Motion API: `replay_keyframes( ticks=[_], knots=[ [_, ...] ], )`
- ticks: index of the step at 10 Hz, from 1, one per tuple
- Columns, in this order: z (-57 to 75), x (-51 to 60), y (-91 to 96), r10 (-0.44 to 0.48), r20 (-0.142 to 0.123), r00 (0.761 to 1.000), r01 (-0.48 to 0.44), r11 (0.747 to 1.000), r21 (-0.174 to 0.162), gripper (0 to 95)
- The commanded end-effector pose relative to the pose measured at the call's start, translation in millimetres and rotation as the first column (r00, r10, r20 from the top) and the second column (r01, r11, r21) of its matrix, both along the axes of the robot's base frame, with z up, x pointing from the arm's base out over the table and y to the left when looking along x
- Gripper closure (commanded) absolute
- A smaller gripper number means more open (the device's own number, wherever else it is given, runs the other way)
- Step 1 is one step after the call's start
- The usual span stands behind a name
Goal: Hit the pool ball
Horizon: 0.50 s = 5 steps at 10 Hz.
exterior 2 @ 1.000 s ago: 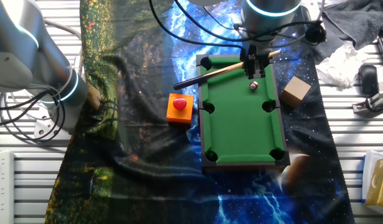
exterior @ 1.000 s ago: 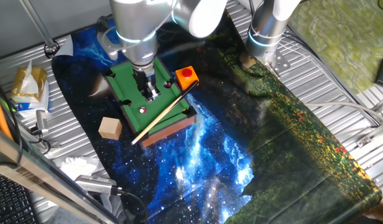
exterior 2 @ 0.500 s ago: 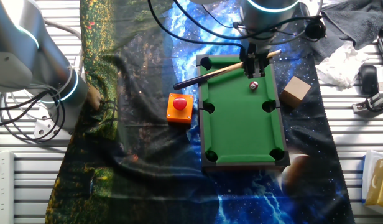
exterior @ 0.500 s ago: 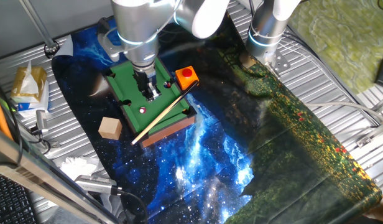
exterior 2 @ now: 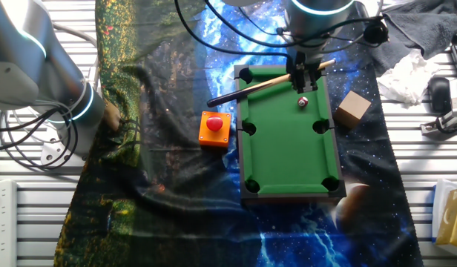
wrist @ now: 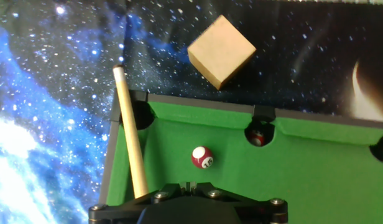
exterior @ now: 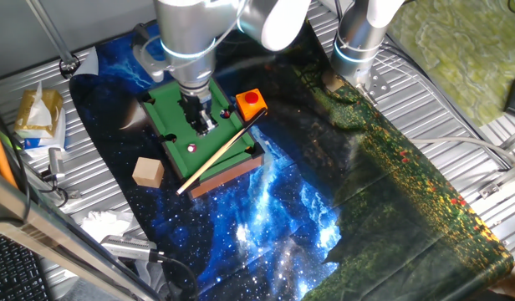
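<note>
With my gripper point(exterior 2: 302, 78) closed on the tan wooden cue stick point(wrist: 130, 142), I next drive it rightward into the glossy red pool ball point(wrist: 203, 157)

Open green felt point(exterior 2: 288, 148) stretches bare from the small red-and-white pool ball point(wrist: 203, 157) toward the far pockets. The tan wooden cue stick point(wrist: 130, 140) bars one end rail; a tan wooden cube point(exterior 2: 352, 110) stands just outside the side rail.
</note>
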State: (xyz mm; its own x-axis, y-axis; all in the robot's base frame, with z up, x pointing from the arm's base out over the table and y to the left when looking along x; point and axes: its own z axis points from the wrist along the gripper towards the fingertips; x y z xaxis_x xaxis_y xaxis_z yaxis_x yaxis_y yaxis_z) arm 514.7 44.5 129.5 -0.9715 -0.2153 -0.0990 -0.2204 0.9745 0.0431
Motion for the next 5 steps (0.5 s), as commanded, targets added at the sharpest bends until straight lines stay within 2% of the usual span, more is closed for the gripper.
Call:
replay_keyframes(
  ticks=[1, 3, 5],
  knots=[
    [0.7, 0.4, 0.9, 0.130, -0.005, 0.991, -0.130, 0.991, 0.002, 95.0],
    [0.7, 0.4, 0.9, 0.178, -0.001, 0.984, -0.178, 0.984, 0.011, 95.0],
    [0.7, 0.4, 0.9, 0.206, -0.004, 0.979, -0.206, 0.979, 0.006, 95.0]
  ],
)
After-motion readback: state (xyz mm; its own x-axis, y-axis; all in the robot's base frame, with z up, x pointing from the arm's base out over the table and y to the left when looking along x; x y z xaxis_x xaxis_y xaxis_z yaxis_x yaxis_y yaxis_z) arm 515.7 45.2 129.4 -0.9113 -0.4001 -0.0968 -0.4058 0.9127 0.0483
